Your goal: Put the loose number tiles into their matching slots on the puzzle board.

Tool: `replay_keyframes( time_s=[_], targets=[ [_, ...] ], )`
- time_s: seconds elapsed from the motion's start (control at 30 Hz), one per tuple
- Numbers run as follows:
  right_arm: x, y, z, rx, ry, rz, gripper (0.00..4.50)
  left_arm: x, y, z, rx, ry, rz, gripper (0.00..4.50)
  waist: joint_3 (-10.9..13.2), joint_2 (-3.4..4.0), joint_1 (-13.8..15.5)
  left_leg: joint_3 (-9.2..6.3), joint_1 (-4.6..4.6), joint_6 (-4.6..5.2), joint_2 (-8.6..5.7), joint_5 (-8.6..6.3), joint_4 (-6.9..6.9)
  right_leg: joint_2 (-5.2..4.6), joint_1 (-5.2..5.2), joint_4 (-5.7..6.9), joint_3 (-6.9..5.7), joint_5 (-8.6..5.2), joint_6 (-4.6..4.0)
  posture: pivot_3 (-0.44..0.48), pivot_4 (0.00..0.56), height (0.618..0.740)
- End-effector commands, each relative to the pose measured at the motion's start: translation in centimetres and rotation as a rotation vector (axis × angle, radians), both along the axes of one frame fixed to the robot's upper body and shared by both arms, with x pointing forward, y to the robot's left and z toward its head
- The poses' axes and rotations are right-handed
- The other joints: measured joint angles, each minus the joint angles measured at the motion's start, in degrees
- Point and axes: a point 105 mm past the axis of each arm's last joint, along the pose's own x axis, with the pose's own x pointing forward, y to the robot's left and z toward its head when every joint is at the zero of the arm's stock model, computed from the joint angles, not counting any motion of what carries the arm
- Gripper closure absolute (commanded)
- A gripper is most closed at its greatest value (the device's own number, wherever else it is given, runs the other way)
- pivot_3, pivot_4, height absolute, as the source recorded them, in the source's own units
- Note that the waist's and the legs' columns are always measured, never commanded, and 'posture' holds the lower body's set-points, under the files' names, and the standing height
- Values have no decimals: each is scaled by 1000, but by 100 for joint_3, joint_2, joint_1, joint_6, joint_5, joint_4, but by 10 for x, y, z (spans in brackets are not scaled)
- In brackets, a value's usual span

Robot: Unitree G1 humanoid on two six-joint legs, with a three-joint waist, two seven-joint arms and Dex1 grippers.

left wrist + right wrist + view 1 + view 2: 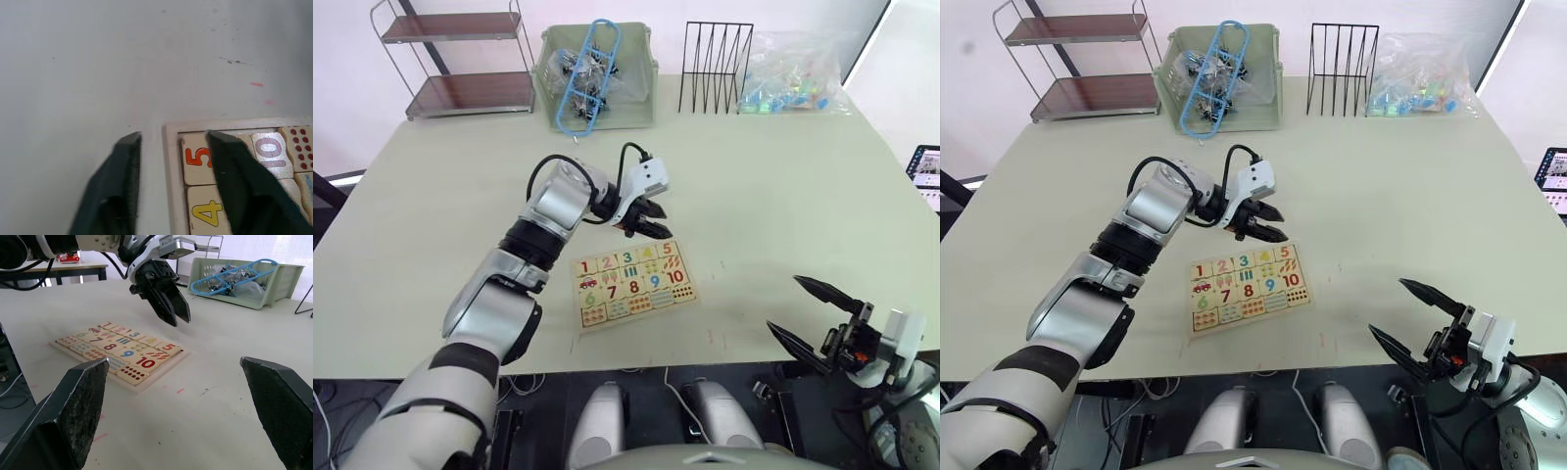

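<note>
Right end effector (pixel 815 315) spread off-board, left end effector (pixel 168 308) spread above puzzle board (pixel 634 285), wrist view reads tile 5 (pixel 198 159)

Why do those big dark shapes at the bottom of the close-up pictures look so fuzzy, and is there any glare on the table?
Left wrist view: the left tool sits too near the lens, so its fingers blur, while the puzzle board stays readable. Right wrist view: the right tool looks fairly sharp. Head views: even light, no glare on the table.
</note>
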Motion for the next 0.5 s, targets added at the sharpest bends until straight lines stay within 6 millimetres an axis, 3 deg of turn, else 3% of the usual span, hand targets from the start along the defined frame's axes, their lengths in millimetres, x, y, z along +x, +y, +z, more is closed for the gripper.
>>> replay_keyframes(
  time_s=[0.03, 0.27, 0.5],
  targets=[
    [-1, 0, 4, 0, -29, 5, 0, -1, 0, 5, -92, -65, -42, 4379, 0, 0, 3, 0, -1, 0, 0, 0, 0, 0, 0, 0, 0, 0, 0, 0, 150, 740],
    [1, 0, 4, -1, -31, 10, 0, -10, -4, -3, -174, -47, -84, 4480, 0, 0, 5, 0, 1, 0, 0, 0, 0, 0, 0, 1, 0, 1, 0, 0, 150, 740],
    [2, 0, 5, -2, -34, 13, 0, -17, -2, -22, -126, -37, -110, 4480, 0, 0, -2, -1, 1, 0, 0, 0, 0, 0, 0, 2, -1, 1, 0, 0, 150, 740]
  ],
)
